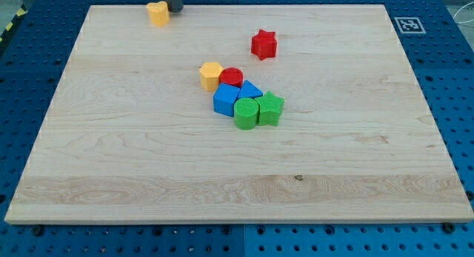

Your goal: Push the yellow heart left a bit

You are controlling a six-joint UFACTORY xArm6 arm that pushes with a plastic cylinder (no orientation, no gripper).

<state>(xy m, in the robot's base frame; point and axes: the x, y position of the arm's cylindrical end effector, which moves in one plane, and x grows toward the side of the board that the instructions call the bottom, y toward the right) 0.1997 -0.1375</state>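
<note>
The yellow heart [157,12] lies near the view's top edge of the wooden board [111,153], left of centre. My tip [173,9] is a dark rod coming down from the view's top, right next to the heart's right side, touching it or nearly so. A red star [264,44] lies alone further to the view's right.
A cluster sits near the board's middle: a yellow hexagon [211,75], a red cylinder [232,77], a blue cube [226,99], a blue triangle [250,90], a green cylinder [246,113] and a green ridged block [270,109]. A tag marker [408,24] lies at the top right.
</note>
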